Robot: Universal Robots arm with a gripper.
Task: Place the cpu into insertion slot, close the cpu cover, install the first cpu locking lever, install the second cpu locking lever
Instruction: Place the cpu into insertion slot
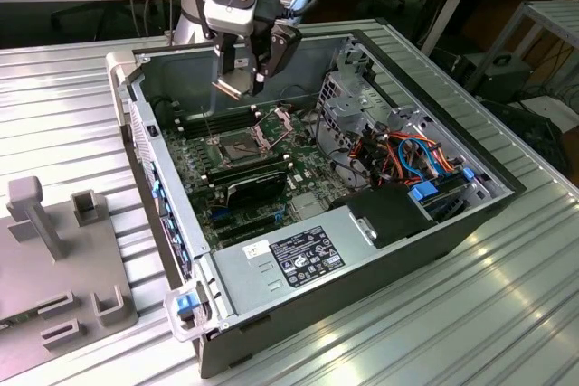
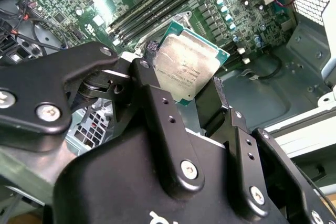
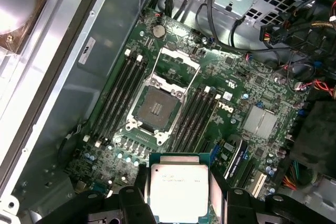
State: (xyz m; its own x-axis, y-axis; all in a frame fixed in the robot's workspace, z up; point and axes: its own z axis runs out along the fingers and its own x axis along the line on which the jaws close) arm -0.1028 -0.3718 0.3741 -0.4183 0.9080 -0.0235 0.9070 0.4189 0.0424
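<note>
the black two-fingered gripper (image 1: pixel 241 88) hangs inside the open grey metal computer case (image 1: pixel 380 250), well above the insertion slot (image 1: pixel 237 144), a small dark square socket with a black rim set in the green circuit board (image 1: pixel 194 164). the gripper is pressed in on the cpu (image 1: pixel 228 88), a small flat square chip with a silvery-grey metal top. in the second wrist view the black fingers (image 2: pixel 157 108) clamp two opposite edges of the cpu (image 2: pixel 189 66), and its metal top faces the camera. in the first wrist view the cpu (image 3: pixel 178 190) sits level between the finger ends, clear of the insertion slot (image 3: pixel 156 107) and not touching it. the slot lies bare, its pin field showing. the cpu cover (image 3: pixel 179 57), a thin silvery square frame with a large window, stands swung open just beside the slot, hinged at the slot's far edge from the gripper. long black memory slots (image 3: pixel 122 85) run along two opposite sides of the insertion slot.
</note>
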